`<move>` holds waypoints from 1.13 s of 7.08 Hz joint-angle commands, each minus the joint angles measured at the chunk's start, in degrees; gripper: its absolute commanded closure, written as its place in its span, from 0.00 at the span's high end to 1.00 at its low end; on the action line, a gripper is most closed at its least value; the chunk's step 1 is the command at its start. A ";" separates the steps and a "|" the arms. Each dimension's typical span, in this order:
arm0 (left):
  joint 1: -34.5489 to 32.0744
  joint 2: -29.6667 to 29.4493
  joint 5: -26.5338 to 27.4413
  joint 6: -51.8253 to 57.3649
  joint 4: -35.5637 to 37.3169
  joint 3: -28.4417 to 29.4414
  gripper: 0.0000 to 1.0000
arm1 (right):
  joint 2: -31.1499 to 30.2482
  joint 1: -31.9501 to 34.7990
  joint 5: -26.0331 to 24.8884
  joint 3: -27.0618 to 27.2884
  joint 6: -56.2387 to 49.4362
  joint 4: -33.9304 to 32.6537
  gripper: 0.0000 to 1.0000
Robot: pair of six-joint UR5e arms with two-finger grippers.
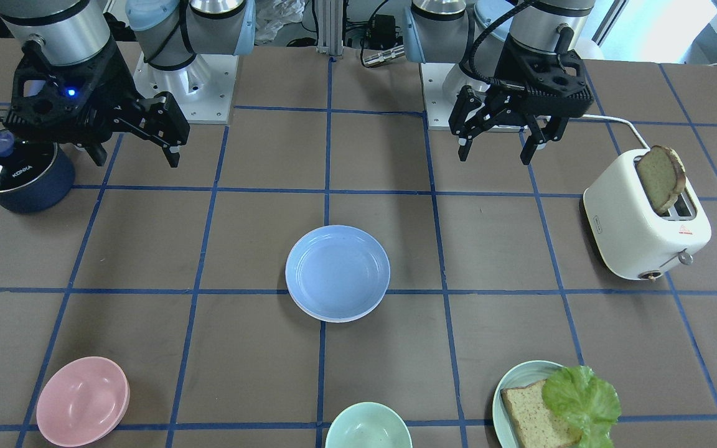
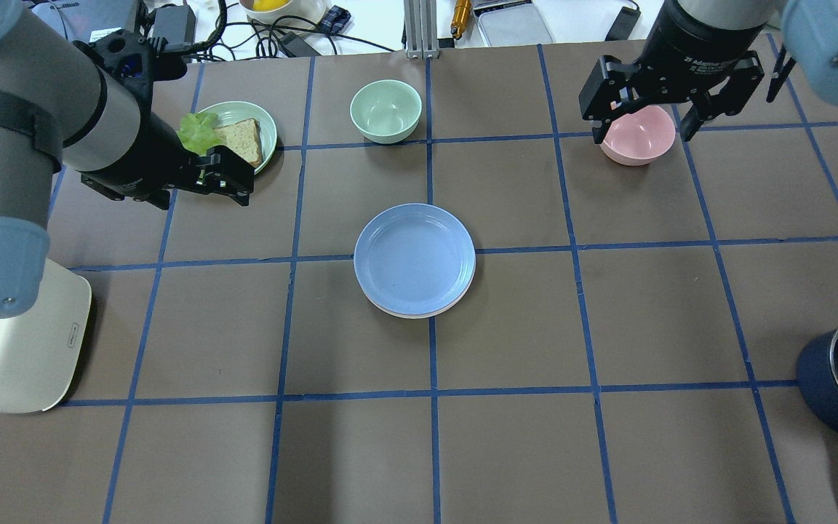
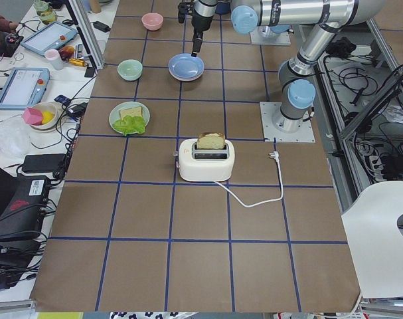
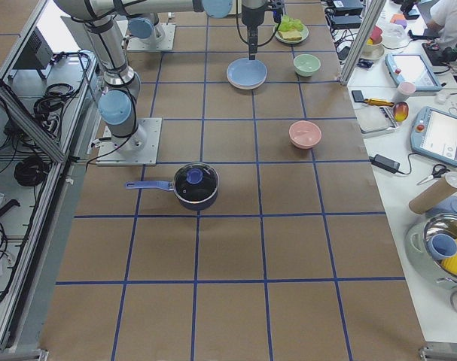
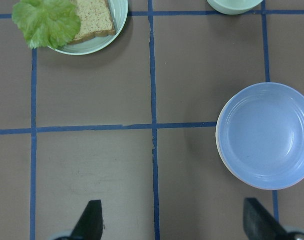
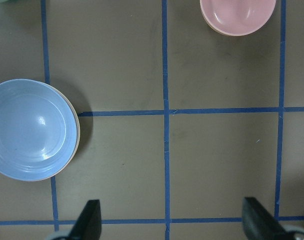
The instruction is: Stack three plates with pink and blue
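The light blue plate [image 1: 337, 272] sits at the table's middle on top of a stack; it also shows in the overhead view [image 2: 414, 258] and in both wrist views [image 5: 266, 134] [image 6: 31, 129]. A thin pinkish-cream rim [image 2: 412, 316] peeks out under it; the pink and cream plates are otherwise hidden. My left gripper [image 1: 494, 155] [image 2: 233, 178] [image 5: 174, 225] hovers open and empty, apart from the stack on my left. My right gripper [image 1: 134, 158] [image 2: 641, 131] [image 6: 172, 222] hovers open and empty on my right.
A pink bowl [image 2: 638, 134] [image 1: 81, 400] and a green bowl [image 2: 385, 109] stand at the far side. A teal plate [image 1: 511, 386] holds bread and lettuce. A toaster [image 1: 638, 230] with a bread slice stands by my left arm, a lidded blue pot [image 1: 19, 174] by my right.
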 commanded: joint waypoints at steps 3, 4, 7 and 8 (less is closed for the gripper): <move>0.00 0.32 0.08 0.00 -1.45 -1.27 1.00 | -0.06 0.00 -0.25 -0.14 0.12 0.33 1.00; 0.00 -0.29 -0.01 0.00 -1.44 -1.36 1.00 | -0.06 0.00 -0.25 -0.14 0.03 0.25 1.00; 0.00 -0.73 1.65 0.00 -3.99 -1.19 1.00 | -0.06 0.00 -0.34 0.04 0.12 0.42 1.00; 0.00 -0.73 6.45 0.00 -3.99 -1.02 1.00 | -0.06 0.00 -0.34 0.04 0.12 0.42 1.00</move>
